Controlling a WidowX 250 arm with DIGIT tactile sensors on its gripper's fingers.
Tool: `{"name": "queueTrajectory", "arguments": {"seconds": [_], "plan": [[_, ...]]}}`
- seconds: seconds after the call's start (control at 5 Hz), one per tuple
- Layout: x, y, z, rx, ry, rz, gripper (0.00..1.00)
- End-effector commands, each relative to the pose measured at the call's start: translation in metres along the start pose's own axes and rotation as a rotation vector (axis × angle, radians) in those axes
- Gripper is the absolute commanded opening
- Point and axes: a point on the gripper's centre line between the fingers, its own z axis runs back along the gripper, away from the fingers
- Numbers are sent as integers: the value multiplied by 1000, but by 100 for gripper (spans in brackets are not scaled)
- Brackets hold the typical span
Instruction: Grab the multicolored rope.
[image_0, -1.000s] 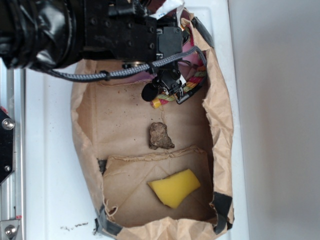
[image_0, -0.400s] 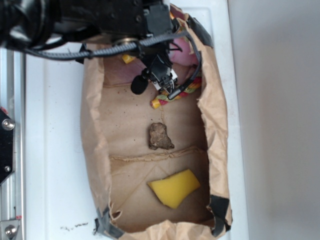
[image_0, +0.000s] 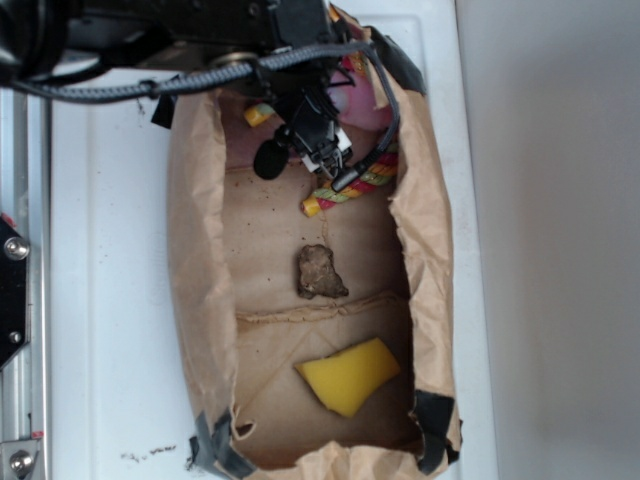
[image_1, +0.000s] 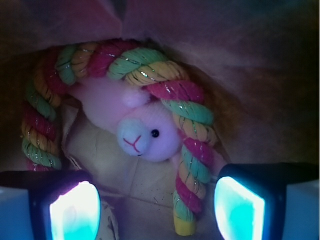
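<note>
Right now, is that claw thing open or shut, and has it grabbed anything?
Gripper: open, holding nothing; the multicolored rope lies ahead of its fingers, arched around the pink plush animal.

Twisted, glinting multicolored rope (image_1: 150, 75); fuzzy plush (image_1: 145, 132)

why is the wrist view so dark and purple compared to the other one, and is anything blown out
Wrist view: dim inside the paper bag, purplish cast, the multicolored rope and pink plush animal still legible, finger pads glowing overexposed cyan. Exterior view: bright, even daylight, white surface near washed out, arm dark with glare.
</note>
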Motion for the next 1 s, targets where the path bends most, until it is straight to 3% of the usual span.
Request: {"name": "queueTrajectory", "arguments": {"seconds": [0.0,0.4,0.6,0.8], "plan": [[17,12,-23,47,-45,57,100],[0,4,-53,145,-7,-40,100],[0,2,-50,143,-14,-58,100],[2,5,-45,132,-23,-16,0]]}}
